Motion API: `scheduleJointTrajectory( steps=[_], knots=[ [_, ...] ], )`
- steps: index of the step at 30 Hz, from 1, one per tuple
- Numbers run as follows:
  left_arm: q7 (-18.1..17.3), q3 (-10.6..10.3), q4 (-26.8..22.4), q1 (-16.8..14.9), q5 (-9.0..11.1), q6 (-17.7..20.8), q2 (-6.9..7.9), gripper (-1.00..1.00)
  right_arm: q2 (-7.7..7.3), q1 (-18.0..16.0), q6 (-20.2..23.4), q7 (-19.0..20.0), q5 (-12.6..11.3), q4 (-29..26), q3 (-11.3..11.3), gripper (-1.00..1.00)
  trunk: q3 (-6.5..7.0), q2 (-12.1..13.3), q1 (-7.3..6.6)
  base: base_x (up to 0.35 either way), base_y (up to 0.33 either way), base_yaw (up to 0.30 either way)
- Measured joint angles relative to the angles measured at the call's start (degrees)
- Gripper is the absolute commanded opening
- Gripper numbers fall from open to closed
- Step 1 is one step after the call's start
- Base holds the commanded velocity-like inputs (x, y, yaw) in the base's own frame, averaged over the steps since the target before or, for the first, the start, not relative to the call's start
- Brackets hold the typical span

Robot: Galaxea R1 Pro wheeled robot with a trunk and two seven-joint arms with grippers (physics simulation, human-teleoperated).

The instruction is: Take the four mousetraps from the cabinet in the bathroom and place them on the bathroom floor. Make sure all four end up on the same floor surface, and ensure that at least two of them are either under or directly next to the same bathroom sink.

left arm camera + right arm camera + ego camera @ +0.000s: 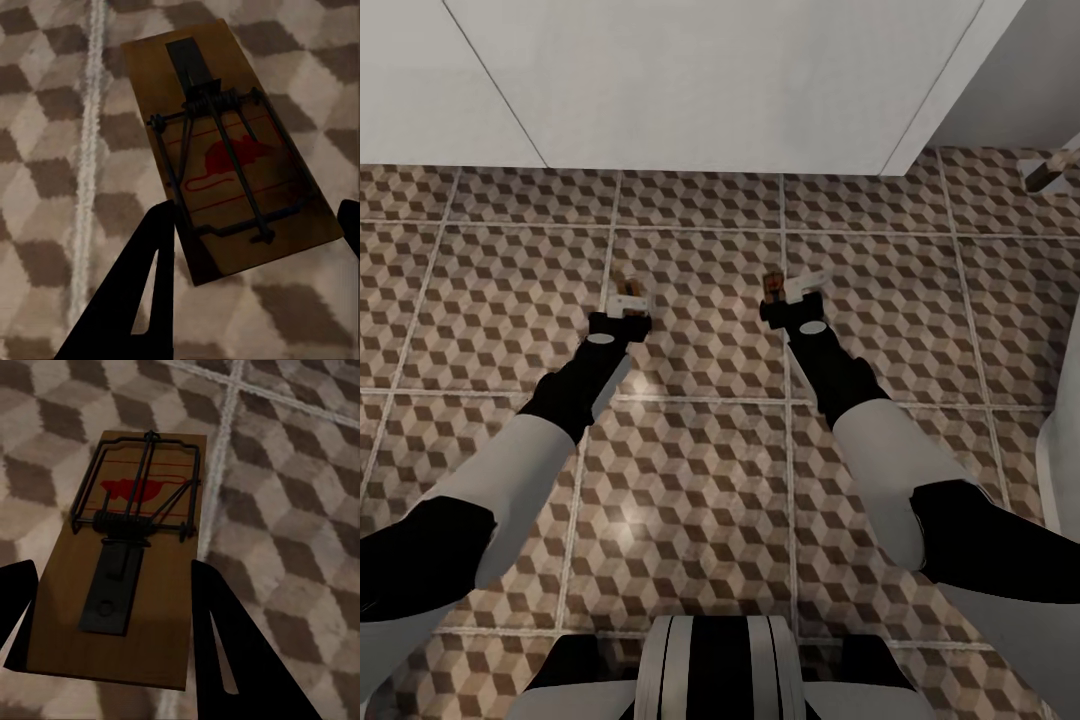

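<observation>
My two arms reach down over the cube-patterned bathroom floor. My left gripper is shut on a mousetrap, a flat brown wooden board. In the left wrist view that mousetrap shows dark wire parts and a red mouse print, with the gripper pressing its long edges just above the tiles. My right gripper is shut on a second mousetrap. That mousetrap sits between the black fingers in the right wrist view. A white boxy block, apparently the sink, stands just beyond both grippers.
A white rounded fixture rises at the right edge. A small pale and brown object lies at the far right beside the white block. Pale grout lines cross the tiles. Open floor lies between and in front of my arms.
</observation>
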Motion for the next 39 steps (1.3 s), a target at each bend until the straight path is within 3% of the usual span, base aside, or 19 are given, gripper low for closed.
scheduleJointTrajectory(
  steps=[4, 8, 15, 26, 39],
  knots=[
    [-0.3, 0.0, -1.0, 1.1, 0.0, -0.8, 0.10, -1.00, 0.00, 0.0, -1.8, 0.1, 0.0, 1.2, 0.0, -1.00, 0.00, 0.0, 0.00, 0.000, 0.000, 0.000],
    [-0.9, 0.0, -0.6, 1.4, 0.0, -4.2, 0.21, -1.00, 0.00, 0.0, -4.1, 0.1, 0.0, 3.1, 0.1, -1.00, 0.00, 0.0, 0.00, 0.000, 0.000, 0.000],
    [-4.8, 0.1, 0.6, 1.6, 0.1, -8.6, 0.06, -1.00, 0.00, 0.0, -5.0, 0.2, 0.1, 5.2, 0.1, -1.00, 0.00, 0.0, 0.00, 0.000, 0.000, 0.000],
    [-5.7, 0.1, 0.1, 1.6, 0.2, -9.3, -1.42, -1.00, 0.00, 0.0, -5.1, 0.3, 0.1, 5.5, 0.1, -1.00, 0.00, 0.0, 0.00, 0.000, 0.000, 0.000],
    [-5.8, 0.1, 0.3, 1.6, 0.2, -9.3, -1.50, -1.00, 0.00, -0.1, -4.9, 0.2, 0.2, 5.6, 0.0, -1.00, 0.00, 0.0, 0.00, 0.000, 0.000, 0.000]
  ],
)
